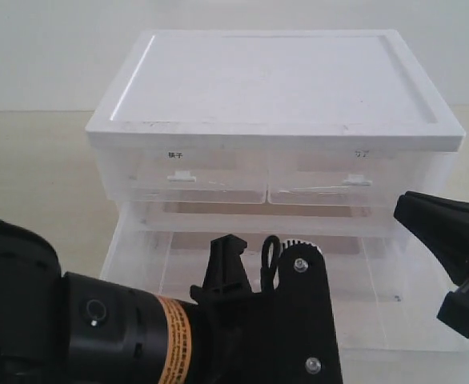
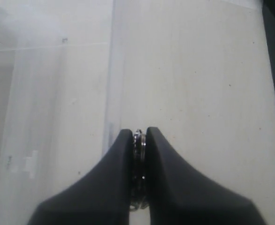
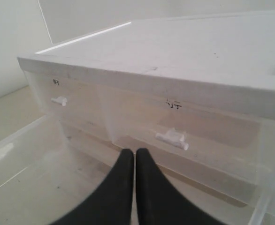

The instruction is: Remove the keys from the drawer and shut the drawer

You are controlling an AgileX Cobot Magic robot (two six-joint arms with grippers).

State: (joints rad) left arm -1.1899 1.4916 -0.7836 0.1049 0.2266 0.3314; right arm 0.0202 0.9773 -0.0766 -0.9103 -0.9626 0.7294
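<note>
My left gripper (image 2: 138,133) is shut on the keys (image 2: 139,152). Only the silver ring shows, pinched between the black fingers (image 2: 114,178); the black-headed key and the blue fob are hidden. It hangs beside the clear wall of the open bottom drawer (image 2: 111,89), over the pale table. In the exterior view the left arm (image 1: 242,320) fills the foreground and covers its own jaws. The drawer (image 1: 121,248) stands pulled out from the white cabinet (image 1: 274,80). My right gripper (image 3: 135,153) is shut on nothing, above the drawer's right side (image 1: 406,212).
Two small clear upper drawers with white handles (image 1: 182,178) (image 1: 356,181) are shut, and the right gripper faces one handle (image 3: 172,138). The cabinet's flat white top has a raised rim. Beige table (image 1: 34,176) lies to the left.
</note>
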